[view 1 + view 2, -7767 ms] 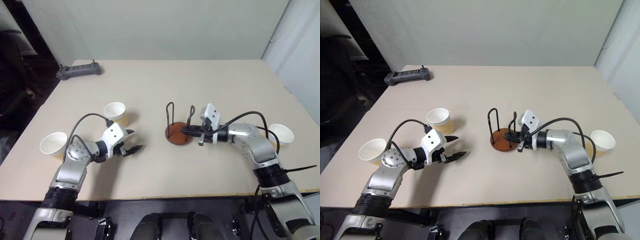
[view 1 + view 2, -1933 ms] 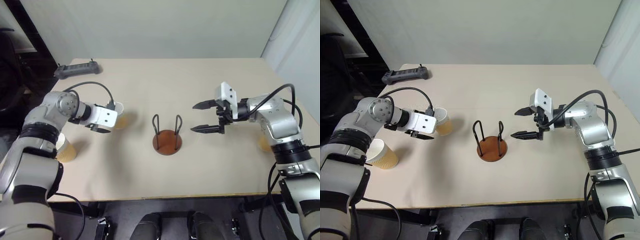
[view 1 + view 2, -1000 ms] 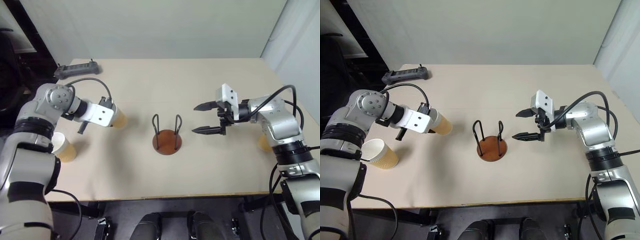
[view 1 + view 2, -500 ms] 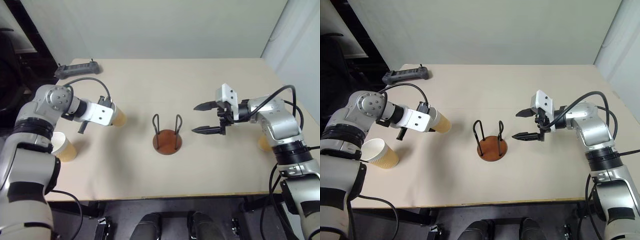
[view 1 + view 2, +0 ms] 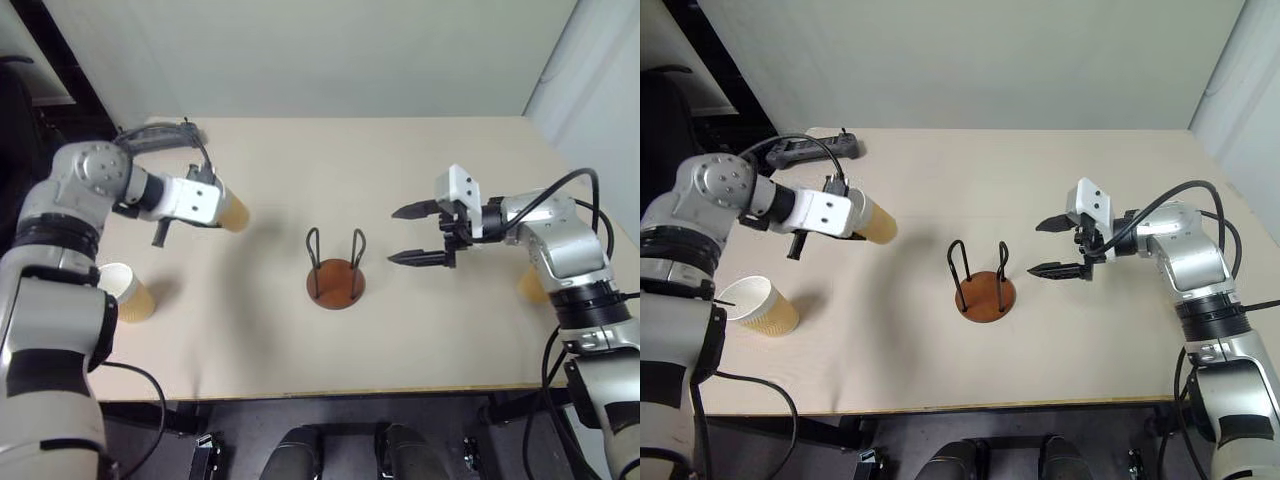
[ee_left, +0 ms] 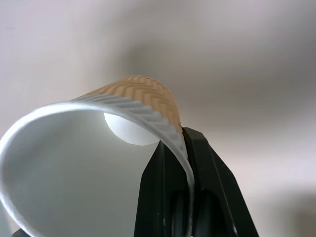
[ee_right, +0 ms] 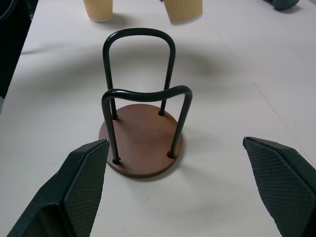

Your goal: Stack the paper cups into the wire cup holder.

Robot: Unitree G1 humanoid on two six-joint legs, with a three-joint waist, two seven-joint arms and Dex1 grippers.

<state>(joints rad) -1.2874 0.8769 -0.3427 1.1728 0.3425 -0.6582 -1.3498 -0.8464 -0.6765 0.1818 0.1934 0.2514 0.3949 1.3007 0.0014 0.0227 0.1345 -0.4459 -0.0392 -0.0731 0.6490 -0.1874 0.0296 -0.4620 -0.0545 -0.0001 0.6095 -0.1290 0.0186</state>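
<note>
A tan paper cup (image 5: 233,212) hangs tilted above the table's left side. My left gripper (image 5: 214,203) is shut on its wall near the white rim, and the fingers (image 6: 197,197) pinch that wall from inside and outside. A second paper cup (image 5: 126,293) stands upright near the left edge. A third paper cup (image 5: 531,286) peeks out behind my right forearm. The wire cup holder (image 5: 335,281), a brown disc with two black loops, stands empty at mid-table. My right gripper (image 5: 421,235) is open just right of it, fingers (image 7: 84,187) pointing at the holder (image 7: 143,143).
A black controller (image 5: 160,136) lies at the table's far left corner, behind my left arm. The beige table (image 5: 330,170) ends at a wall behind and at a front edge near me.
My left gripper has lifted the held cup higher above the table and a little farther back. The right gripper has opened and backed away from the holder, which now sits a little farther left.
</note>
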